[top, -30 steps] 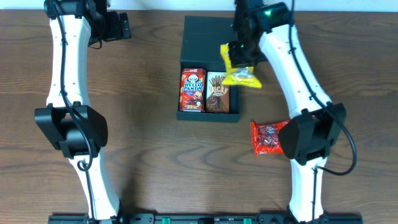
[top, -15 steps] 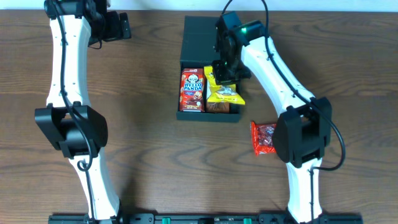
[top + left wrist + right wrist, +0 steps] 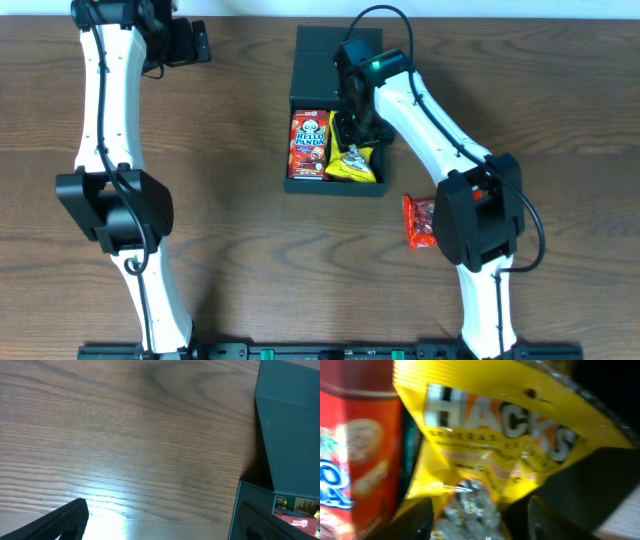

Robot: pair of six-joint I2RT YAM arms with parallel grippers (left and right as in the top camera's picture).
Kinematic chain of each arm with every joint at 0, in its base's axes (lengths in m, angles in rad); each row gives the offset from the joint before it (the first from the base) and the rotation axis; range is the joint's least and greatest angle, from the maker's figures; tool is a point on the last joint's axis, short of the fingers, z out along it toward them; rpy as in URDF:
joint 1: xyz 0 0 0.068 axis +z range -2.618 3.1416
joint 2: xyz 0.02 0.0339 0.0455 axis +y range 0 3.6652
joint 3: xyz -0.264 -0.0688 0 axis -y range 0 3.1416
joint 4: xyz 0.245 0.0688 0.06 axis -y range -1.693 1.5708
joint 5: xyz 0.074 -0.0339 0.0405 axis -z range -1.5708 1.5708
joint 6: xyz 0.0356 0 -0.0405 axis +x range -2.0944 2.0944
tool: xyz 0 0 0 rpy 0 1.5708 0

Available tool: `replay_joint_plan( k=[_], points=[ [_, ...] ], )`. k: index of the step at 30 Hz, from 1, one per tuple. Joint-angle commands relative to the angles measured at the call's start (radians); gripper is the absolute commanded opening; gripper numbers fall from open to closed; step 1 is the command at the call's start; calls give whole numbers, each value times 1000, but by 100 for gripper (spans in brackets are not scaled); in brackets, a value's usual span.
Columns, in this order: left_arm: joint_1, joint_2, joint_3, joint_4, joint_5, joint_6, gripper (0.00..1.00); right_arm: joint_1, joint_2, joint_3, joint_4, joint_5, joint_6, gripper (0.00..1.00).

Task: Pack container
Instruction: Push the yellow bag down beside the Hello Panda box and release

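Nearest, a red bag (image 3: 420, 222) lies on the table (image 3: 240, 200) just right of the container (image 3: 336, 188), half hidden under the right arm. The container sits mid-table, its lid (image 3: 320, 60) laid open on the far side. Inside, a Hello Panda box (image 3: 309, 145) lies along the left wall. A yellow bag (image 3: 352, 165) lies against it, filling the right part. The right claw (image 3: 479, 522) hangs in the container, jaws parted either side of the bag's end; whether they touch it is unclear. Farthest, at the left, the left claw (image 3: 198, 42) gapes wide over the table, empty.
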Motion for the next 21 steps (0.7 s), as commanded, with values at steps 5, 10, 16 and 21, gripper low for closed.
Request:
replay_joint_plan(
  k=[5,10,16,21],
  points=[
    [3,9,-6,-3,-3,-1,95,5,-16,85,-82,48,-26,2],
    [3,9,-6,-3,-3,-1,95,9,-21,115,-133,3,-64,2],
    [3,9,-6,-3,-3,-1,95,7,-21,115,-136,-6,-78,15],
    [3,9,-6,-3,-3,-1,95,7,-21,115,-147,30,-81,45]
  ],
)
